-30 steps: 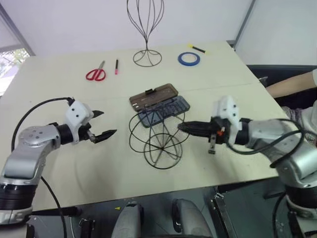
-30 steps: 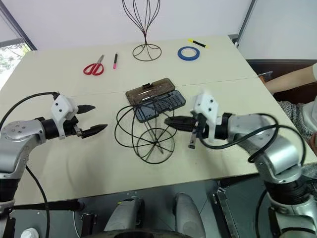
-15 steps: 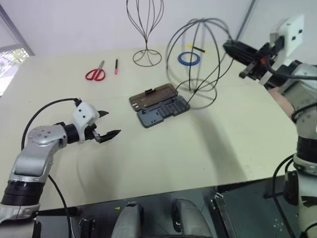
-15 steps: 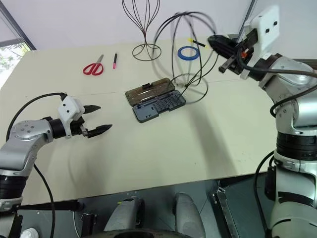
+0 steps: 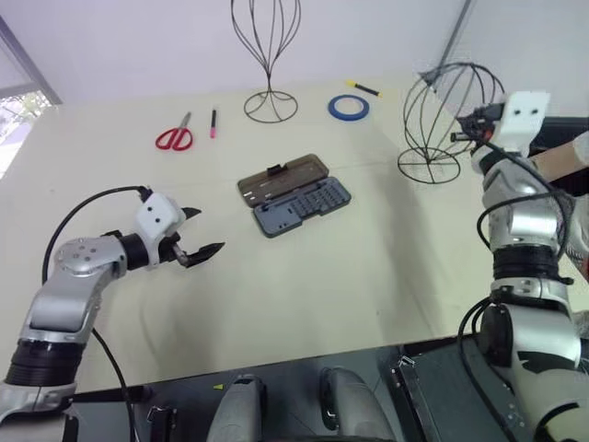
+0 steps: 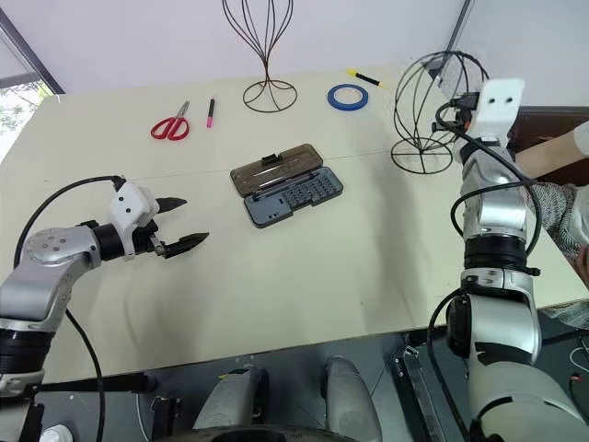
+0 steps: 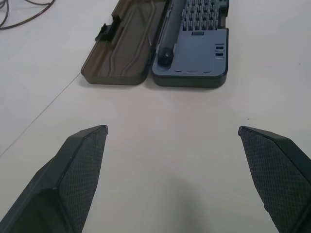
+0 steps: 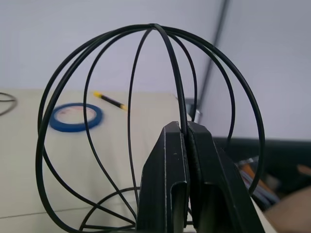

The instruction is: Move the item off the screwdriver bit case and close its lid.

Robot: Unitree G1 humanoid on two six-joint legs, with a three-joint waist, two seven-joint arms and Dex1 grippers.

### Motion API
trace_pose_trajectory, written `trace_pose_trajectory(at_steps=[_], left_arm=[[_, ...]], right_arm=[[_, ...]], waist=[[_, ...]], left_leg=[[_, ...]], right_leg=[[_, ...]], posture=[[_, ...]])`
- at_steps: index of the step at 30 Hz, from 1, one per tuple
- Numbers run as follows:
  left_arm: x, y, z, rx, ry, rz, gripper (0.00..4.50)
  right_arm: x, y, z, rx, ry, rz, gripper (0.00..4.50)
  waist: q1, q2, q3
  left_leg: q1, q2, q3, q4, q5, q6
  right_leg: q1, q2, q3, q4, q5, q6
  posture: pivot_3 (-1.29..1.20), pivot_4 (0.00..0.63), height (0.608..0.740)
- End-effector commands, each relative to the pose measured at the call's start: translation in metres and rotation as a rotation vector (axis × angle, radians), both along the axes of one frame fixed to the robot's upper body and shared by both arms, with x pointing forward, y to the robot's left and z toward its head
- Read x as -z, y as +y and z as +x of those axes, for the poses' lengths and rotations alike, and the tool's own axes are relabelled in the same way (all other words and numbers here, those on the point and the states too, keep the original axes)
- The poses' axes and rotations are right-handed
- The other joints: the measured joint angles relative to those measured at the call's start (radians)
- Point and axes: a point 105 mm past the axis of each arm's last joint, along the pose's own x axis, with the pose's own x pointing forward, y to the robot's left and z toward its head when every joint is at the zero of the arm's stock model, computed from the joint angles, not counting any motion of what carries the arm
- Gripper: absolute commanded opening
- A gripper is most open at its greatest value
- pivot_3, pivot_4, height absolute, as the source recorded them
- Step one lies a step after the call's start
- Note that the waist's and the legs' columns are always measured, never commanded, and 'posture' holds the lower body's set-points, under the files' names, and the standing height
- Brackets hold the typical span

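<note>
The two head views look forward and down from above the table (image 5: 304, 276), taking in its whole top from well back. The left wrist view sits low and close, facing the screwdriver bit case (image 7: 192, 43), which the head views share. The right wrist view looks level through the item (image 8: 146, 121) toward the blue tape roll (image 8: 75, 116).
</note>
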Motion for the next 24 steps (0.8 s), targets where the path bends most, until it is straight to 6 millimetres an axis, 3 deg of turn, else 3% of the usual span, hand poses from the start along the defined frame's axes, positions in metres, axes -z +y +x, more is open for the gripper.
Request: trace_pose_trajectory(at_steps=[1, 13, 16, 18, 22, 23, 24], left_arm=[[-0.010, -0.003, -0.002, 0.012, -0.052, 0.007, 4.50], [-0.006, -0.007, 0.001, 0.020, -0.053, 0.013, 4.50], [-0.005, -0.008, 0.001, 0.025, -0.053, 0.015, 4.50], [-0.005, -0.008, 0.001, 0.026, -0.053, 0.017, 4.50], [-0.005, -0.007, 0.002, 0.026, -0.054, 0.019, 4.50], [-0.005, -0.007, 0.002, 0.025, -0.054, 0.019, 4.50], [-0.005, -0.007, 0.003, 0.022, -0.055, 0.018, 4.50]], right_arm=[[-0.012, -0.012, -0.007, 0.077, -0.091, 0.010, 0.05], [0.023, -0.016, -0.012, 0.124, -0.022, 0.008, 0.05], [0.027, -0.013, -0.012, 0.107, -0.009, 0.013, 0.95], [0.028, -0.012, -0.012, 0.103, 0.001, 0.009, 1.87], [0.028, -0.013, -0.014, 0.104, 0.021, 0.000, 4.10], [0.029, -0.016, -0.016, 0.114, 0.041, -0.006, 4.47], [0.031, -0.018, -0.019, 0.126, 0.056, -0.006, 4.47]], waist=[[-0.001, 0.001, 0.000], [-0.002, 0.000, 0.000], [-0.004, 0.000, 0.000], [-0.004, 0.001, 0.000], [-0.002, 0.001, 0.001], [-0.002, 0.001, 0.001], [-0.002, 0.001, 0.001]], left_leg=[[0.000, 0.000, 0.000, 0.000, 0.000, 0.000], [0.001, 0.000, 0.000, 0.001, 0.000, 0.000], [0.002, 0.000, 0.000, 0.001, 0.000, 0.000], [0.002, 0.000, 0.000, 0.001, 0.000, 0.000], [0.001, 0.000, 0.000, 0.001, 0.000, 0.000], [0.002, 0.000, 0.000, 0.001, 0.000, 0.000], [0.002, 0.000, 0.000, 0.001, 0.000, 0.000]], right_leg=[[0.000, 0.000, 0.000, 0.000, 0.000, 0.000], [0.000, 0.001, 0.001, 0.004, 0.000, 0.000], [0.000, 0.001, 0.001, 0.005, 0.000, 0.000], [0.000, 0.001, 0.001, 0.005, 0.000, 0.000], [0.000, 0.001, 0.001, 0.005, 0.000, 0.000], [0.000, 0.001, 0.001, 0.005, 0.000, 0.000], [0.000, 0.001, 0.001, 0.005, 0.000, 0.000]], posture=[[0.00, 0.150, 0.740], [0.00, 0.150, 0.740], [0.00, 0.150, 0.740], [0.00, 0.150, 0.740], [0.00, 0.150, 0.740], [0.00, 0.150, 0.740], [0.00, 0.150, 0.740]])
